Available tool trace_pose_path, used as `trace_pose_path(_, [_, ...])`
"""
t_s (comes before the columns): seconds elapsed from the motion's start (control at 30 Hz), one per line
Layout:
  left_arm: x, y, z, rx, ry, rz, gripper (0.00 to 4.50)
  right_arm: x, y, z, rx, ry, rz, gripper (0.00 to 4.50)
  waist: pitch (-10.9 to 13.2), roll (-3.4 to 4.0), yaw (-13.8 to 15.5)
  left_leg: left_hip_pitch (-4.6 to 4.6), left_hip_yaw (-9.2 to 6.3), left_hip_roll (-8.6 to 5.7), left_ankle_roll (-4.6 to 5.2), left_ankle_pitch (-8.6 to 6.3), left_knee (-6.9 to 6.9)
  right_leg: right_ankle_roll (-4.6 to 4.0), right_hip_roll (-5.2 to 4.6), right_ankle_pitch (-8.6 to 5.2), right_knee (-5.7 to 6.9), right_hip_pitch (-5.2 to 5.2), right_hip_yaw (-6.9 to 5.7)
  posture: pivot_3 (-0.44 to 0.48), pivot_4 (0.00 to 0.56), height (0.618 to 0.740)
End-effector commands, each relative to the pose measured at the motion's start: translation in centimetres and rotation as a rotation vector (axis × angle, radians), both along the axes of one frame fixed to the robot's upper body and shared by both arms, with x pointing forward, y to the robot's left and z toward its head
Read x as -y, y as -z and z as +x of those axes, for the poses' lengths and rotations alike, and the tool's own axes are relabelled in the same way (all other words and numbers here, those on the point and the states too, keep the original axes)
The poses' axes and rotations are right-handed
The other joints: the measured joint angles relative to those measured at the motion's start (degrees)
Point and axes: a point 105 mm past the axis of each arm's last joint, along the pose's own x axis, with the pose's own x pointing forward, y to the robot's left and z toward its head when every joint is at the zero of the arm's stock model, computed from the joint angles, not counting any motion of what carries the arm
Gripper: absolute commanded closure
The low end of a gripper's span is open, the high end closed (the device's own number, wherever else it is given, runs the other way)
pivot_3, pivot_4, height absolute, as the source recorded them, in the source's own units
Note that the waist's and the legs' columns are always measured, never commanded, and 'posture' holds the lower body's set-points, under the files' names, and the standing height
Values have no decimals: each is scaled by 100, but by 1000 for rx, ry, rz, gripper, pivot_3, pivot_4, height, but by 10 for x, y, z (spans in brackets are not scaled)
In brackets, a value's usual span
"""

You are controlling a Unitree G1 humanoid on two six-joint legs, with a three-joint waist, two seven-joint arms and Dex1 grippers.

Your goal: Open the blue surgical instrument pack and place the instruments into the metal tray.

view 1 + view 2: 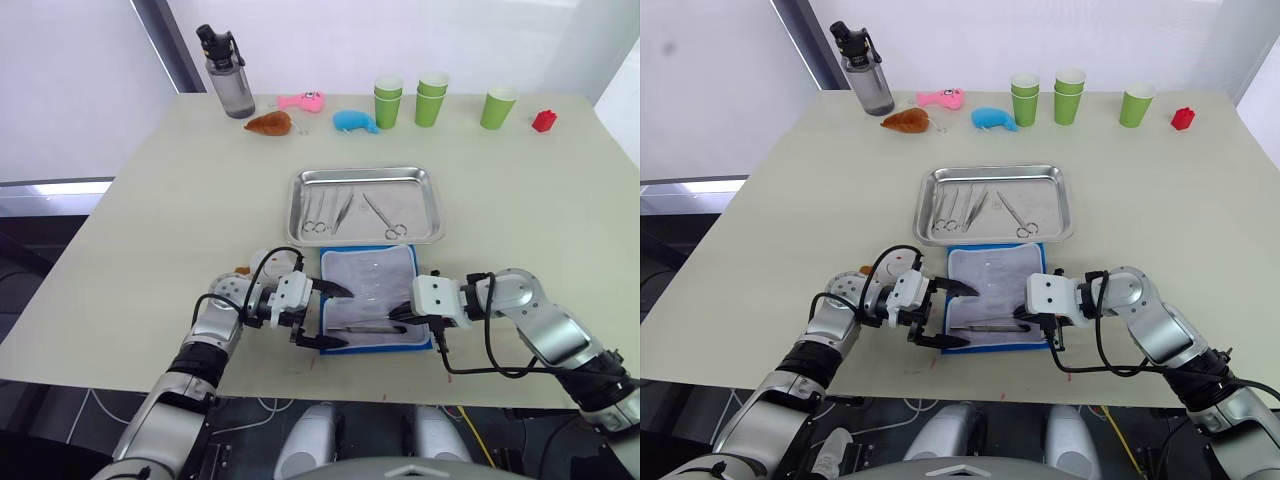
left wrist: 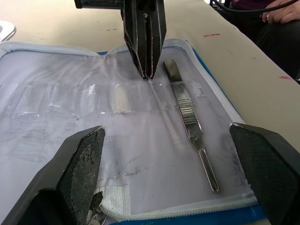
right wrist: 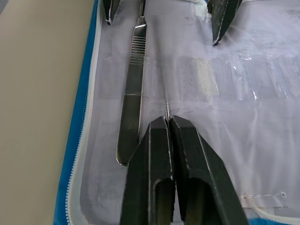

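Left eye view: mid-frame, slim silver instruments (image 1: 345, 212) are held in the shallow stainless-steel tray (image 1: 367, 176), above the opened blue fabric pack (image 1: 372, 300), flanked by the spread left gripper (image 1: 327, 316) and pinched-together right gripper (image 1: 401, 318).

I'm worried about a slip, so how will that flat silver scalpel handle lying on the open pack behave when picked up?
The flat silver scalpel handle looks rigid, so it probably won't bend. Its polished metal may slip, though the ribbed section should help. Lying flat on the pale clear-pocket lining, it probably won't roll but may be hard to get under.
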Motion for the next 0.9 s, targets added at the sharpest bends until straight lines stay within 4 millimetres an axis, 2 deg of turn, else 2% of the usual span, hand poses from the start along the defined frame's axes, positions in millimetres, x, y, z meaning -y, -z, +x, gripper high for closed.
trace_pose_path(0.03, [-2, 33, -16, -120, 7, 88, 0, 10, 12, 0, -40, 47, -59, 4459, 0, 0, 2, 0, 0, 0, 0, 0, 0, 0, 0, 0, 0, 0, 0, 0, 150, 734])
trace_pose_path(0.43, [0, 33, -14, -115, 9, 86, 0, 1, -24, 0, 55, 8, -71, 4459, 3, 3, 32, -6, -6, -4, 0, 0, -1, 0, -4, 0, -2, -2, -3, 0, 150, 734])
trace_pose_path(0.9, [0, 34, -16, -114, 13, 85, 0, 7, -49, -4, 134, -18, -156, 4459, 11, 2, 94, -12, -14, -7, 0, 0, -3, 1, -7, -1, -4, -5, -11, 0, 150, 734])
